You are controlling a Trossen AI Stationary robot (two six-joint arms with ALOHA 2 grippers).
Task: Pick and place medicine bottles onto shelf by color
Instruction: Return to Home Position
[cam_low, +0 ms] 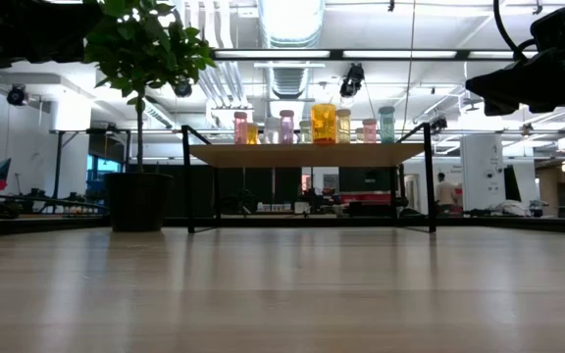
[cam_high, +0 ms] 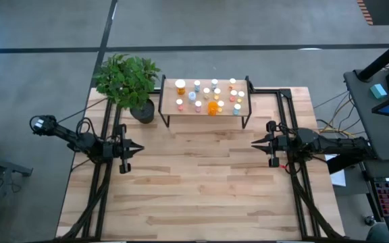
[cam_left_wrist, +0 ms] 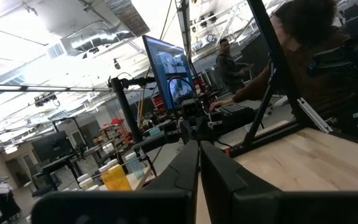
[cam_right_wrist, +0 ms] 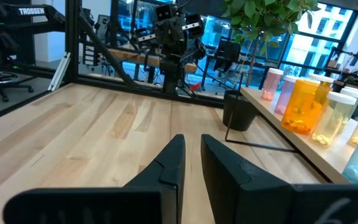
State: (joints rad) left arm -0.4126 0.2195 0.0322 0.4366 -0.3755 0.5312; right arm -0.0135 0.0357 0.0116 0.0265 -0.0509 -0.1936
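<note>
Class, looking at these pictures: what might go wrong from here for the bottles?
The bottles stand crowded on the shelf; one bump might topple several. The large orange bottle sits near the front edge, facing the left pincer and right pincer, so a stray sweep could knock it off.

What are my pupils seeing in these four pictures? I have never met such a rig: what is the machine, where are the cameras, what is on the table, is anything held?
Two dark robot arms work at a wooden table. One picture looks straight down from above, one level across the tabletop, and two from cameras on the arms' wrists. On the table stand a potted plant and a small shelf carrying the medicine bottles. The left gripper and right gripper hang apart from the shelf, holding nothing.
</note>
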